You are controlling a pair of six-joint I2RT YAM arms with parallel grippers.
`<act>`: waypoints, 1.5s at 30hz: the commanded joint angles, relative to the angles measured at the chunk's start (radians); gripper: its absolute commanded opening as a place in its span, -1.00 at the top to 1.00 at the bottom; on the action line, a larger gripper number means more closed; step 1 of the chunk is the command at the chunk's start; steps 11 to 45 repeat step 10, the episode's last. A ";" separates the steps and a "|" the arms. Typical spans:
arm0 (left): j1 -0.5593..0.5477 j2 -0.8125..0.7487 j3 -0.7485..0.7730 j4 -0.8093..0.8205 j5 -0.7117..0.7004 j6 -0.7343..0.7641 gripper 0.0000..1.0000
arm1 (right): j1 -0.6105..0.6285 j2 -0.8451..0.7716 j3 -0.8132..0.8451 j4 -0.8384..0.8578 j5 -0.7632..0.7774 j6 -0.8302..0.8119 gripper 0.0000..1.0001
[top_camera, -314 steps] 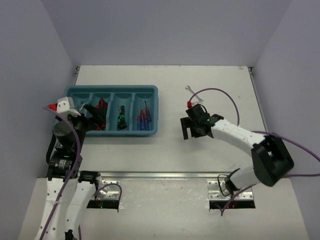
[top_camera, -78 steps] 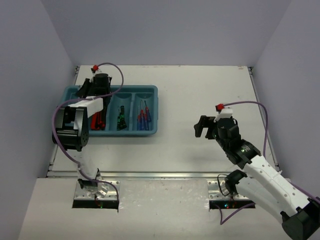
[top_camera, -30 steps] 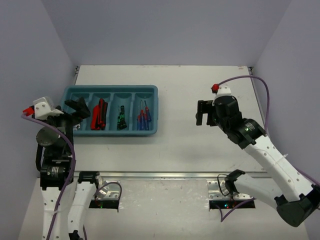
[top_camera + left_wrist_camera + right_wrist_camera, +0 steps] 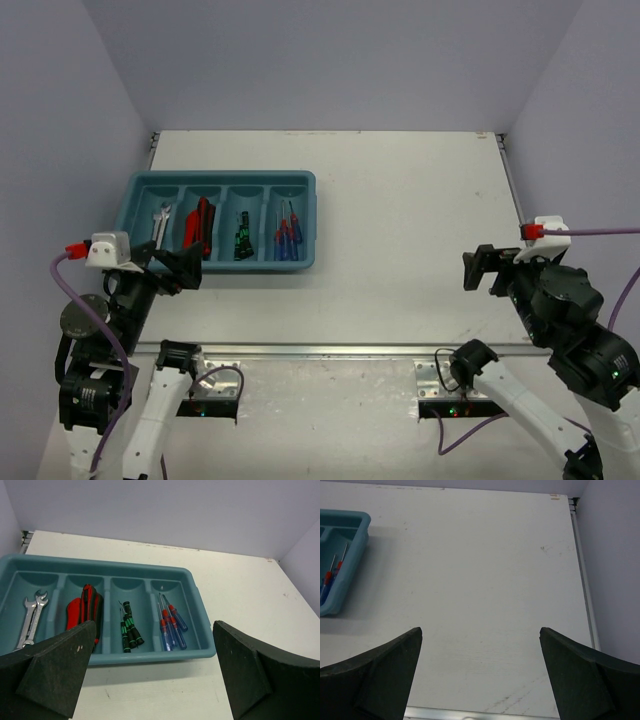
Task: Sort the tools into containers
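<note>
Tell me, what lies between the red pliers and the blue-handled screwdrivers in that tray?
The black-and-green screwdrivers, in their own compartment, separate the red pliers from the blue-handled screwdrivers; clearest in the left wrist view.

- I see the teal four-compartment tray lying flat on the surface.
- Left to right: silver wrenches, red pliers, black-green screwdrivers, blue-red screwdrivers.

At the lower left of the left wrist view, the left gripper's black finger covers the near ends of the silver open-end wrenches and red-handled pliers. In the right wrist view, the left edge cuts off the teal-blue plastic tray, leaving only its end compartment. From above, the wrenches look too small to count.
</note>
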 commanded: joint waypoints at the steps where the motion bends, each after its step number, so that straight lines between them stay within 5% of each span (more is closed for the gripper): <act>1: -0.010 0.012 -0.006 0.014 0.005 0.010 -1.00 | -0.002 0.018 -0.015 0.020 0.030 -0.011 -0.98; 45: -0.015 0.014 -0.009 0.026 -0.006 0.011 -1.00 | -0.003 0.041 -0.028 0.038 0.043 0.001 -0.98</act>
